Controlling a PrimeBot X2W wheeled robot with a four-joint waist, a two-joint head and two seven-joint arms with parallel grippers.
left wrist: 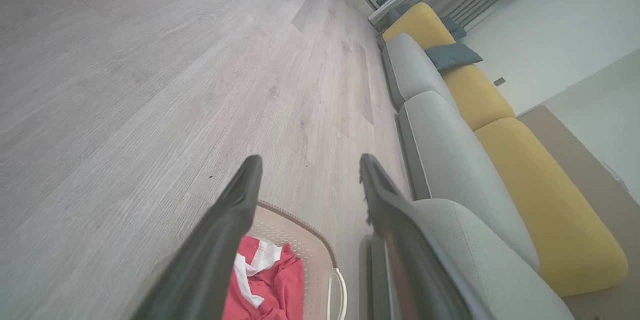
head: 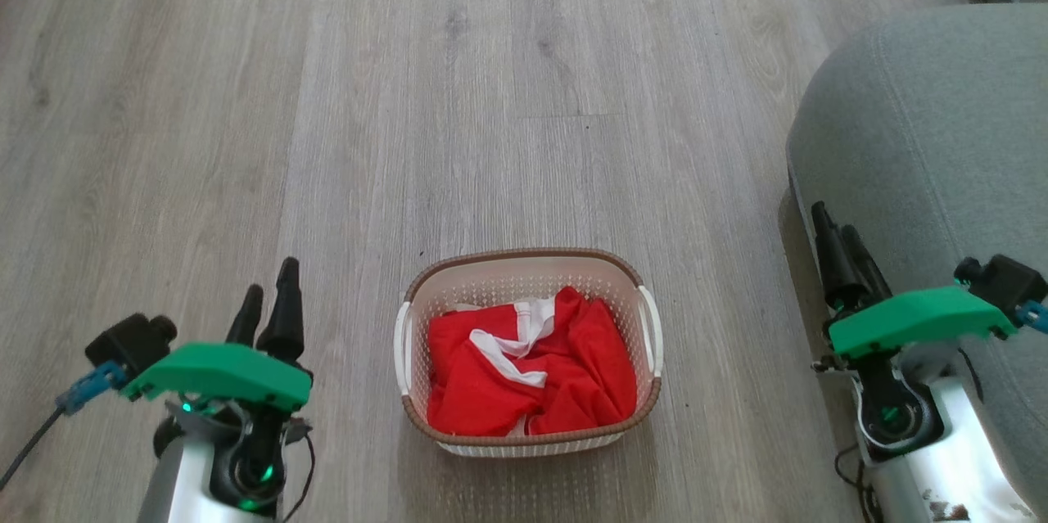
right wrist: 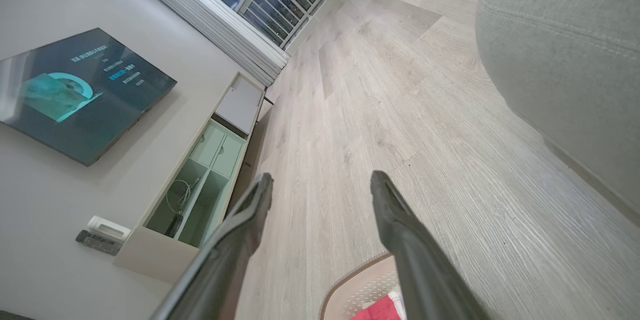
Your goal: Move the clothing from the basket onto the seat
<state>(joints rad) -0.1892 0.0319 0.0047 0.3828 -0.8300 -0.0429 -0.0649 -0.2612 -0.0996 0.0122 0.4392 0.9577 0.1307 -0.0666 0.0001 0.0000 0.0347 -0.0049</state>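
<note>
The left gripper is at the lower left, its two dark fingers spread wide apart with nothing between them. The right gripper at the lower right is also fully spread and empty, and it is seen against the rounded edge of the seat. Between the two, apart from both, the basket stands on the wooden floor. The clothing lies crumpled inside the basket, and neither gripper touches it. The seat is to the right of the basket and reaches farther away.
</note>
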